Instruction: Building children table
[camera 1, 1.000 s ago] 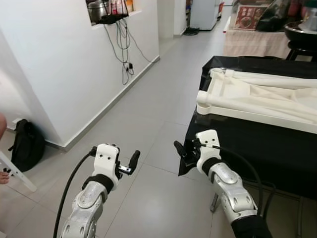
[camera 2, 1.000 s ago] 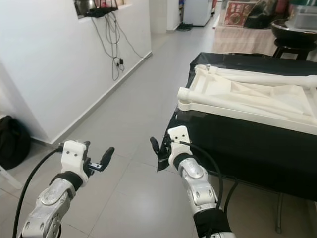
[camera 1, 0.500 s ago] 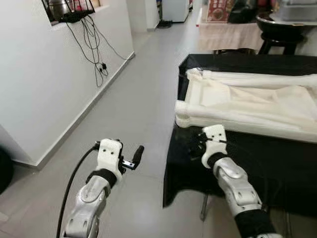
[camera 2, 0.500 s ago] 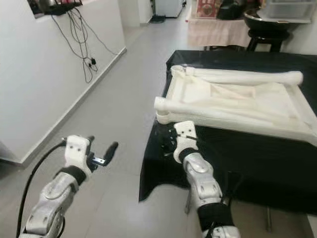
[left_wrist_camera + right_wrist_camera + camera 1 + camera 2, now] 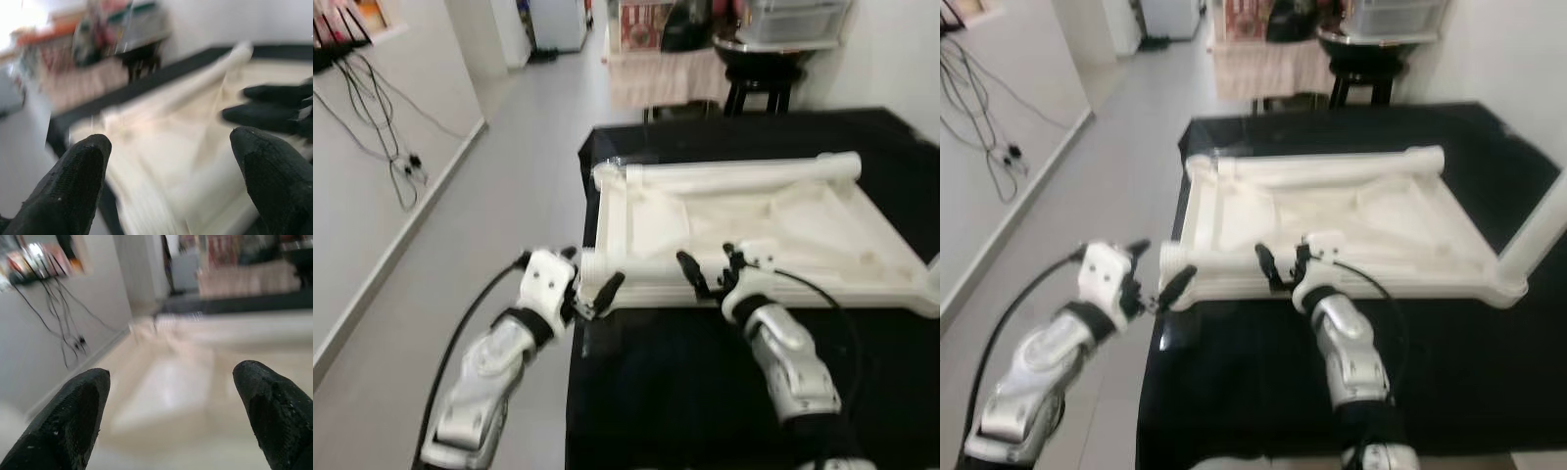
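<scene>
The white table [image 5: 754, 220] lies upside down on a black cloth [image 5: 705, 392] at centre frame, its long axis running left to right. Both grippers are spread and empty: the left gripper [image 5: 592, 294] by the near left corner, the right gripper [image 5: 705, 279] at the near rail's middle, seemingly just short of touching, though blur hides contact.

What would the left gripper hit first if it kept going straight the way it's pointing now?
Most likely the white table frame lying on the black cloth. The left gripper is open and points at the frame's near corner, close to it; the blurred left wrist view shows the frame straight ahead. Exact depth is unclear.
</scene>
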Controlling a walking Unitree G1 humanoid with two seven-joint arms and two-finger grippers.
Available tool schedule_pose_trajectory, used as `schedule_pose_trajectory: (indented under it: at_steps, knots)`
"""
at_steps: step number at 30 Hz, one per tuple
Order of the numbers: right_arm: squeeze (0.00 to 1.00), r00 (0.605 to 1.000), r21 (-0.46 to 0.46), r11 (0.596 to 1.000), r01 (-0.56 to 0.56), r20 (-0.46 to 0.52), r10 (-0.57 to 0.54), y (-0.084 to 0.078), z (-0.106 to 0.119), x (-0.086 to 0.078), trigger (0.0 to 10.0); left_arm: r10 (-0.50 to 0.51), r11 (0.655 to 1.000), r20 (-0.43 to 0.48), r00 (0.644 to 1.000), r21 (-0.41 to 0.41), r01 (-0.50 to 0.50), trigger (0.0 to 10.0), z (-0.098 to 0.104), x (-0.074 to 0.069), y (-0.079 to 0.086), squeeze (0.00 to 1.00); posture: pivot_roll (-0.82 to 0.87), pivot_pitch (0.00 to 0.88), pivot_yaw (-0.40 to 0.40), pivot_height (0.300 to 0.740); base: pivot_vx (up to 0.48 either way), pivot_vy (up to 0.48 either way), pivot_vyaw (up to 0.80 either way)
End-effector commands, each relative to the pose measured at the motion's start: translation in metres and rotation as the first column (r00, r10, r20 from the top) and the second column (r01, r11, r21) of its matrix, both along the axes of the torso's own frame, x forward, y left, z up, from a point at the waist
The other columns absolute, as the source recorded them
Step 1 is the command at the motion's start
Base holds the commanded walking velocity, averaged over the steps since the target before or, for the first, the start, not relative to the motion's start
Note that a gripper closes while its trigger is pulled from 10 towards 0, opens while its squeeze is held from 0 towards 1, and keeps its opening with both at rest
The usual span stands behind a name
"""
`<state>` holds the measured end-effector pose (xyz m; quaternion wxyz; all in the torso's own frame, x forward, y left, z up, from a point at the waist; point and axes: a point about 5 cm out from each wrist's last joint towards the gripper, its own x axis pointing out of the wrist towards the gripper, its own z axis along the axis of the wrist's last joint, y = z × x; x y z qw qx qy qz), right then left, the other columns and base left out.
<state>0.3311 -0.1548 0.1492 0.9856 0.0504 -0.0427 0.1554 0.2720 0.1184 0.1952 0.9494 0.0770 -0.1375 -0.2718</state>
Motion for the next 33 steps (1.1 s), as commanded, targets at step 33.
schedule_pose_trajectory:
  at_steps: [33]
  knots:
    - [0.0,1.0,-0.044,0.999,-0.017,0.016,0.018,0.008,0.001,0.001,10.0,-0.162,0.382,-0.304,0.939,0.858,0.344,10.0,-0.01,0.041,0.031,0.0,-0.04,0.0,0.055,0.74,0.0,0.0,-0.29]
